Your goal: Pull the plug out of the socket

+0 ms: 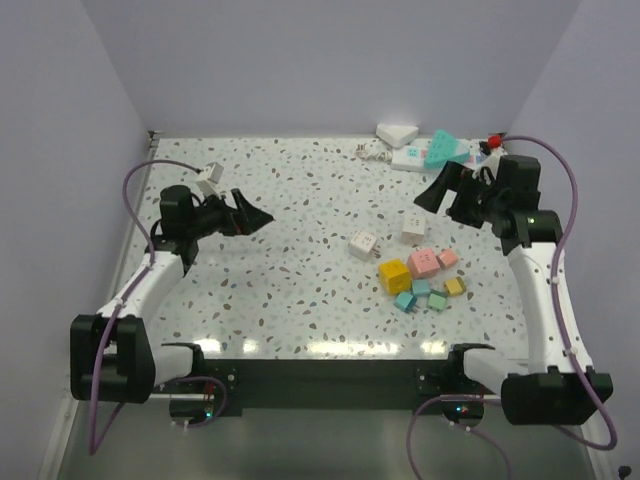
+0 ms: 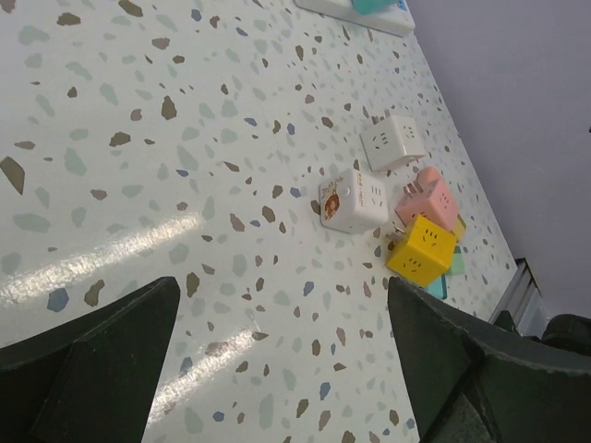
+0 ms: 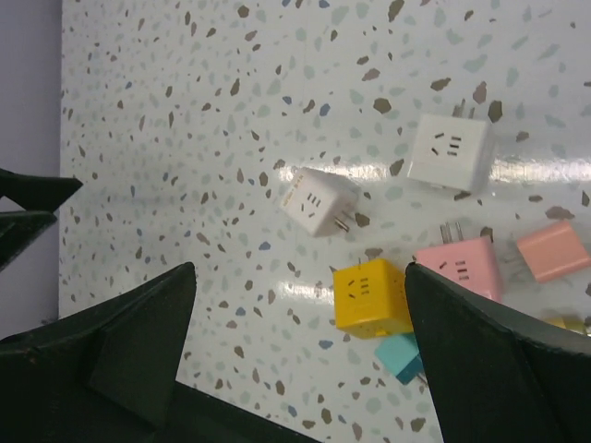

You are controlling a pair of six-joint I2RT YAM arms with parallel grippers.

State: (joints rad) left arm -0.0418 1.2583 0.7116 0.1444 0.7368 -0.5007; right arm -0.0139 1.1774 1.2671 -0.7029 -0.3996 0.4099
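Overhead, the surface is a white tabletop (image 1: 300,300) flecked with grey, brown and blue chips. It is closed in by plain pale lilac walls (image 1: 330,60) on the left, far and right sides.

The socket (image 1: 408,158) lies flat at the far right, near the back wall. A teal plug (image 1: 447,148) sits on its middle part, and a white triangular piece (image 1: 397,133) lies just beyond it.

Nearer, right of centre, loose adapter cubes are grouped together: two white cubes (image 1: 364,245), a yellow cube (image 1: 394,275), a pink cube (image 1: 422,263) and several small teal pieces (image 1: 404,300).

The left gripper (image 1: 252,215) hangs above the left half of the table, its fingers spread wide and holding nothing. The right gripper (image 1: 447,200) hangs just near of the socket, apart from it, also spread and empty.

The left wrist view looks between the left gripper's dark fingers (image 2: 92,369) toward the cubes. It catches only an edge of the socket (image 2: 369,20) at its top border.

The right wrist view shows the white, yellow and pink cubes between the right gripper's own fingers (image 3: 480,351), but not the socket. Only the overhead view shows the purple cables (image 1: 140,190) looping off both arms.
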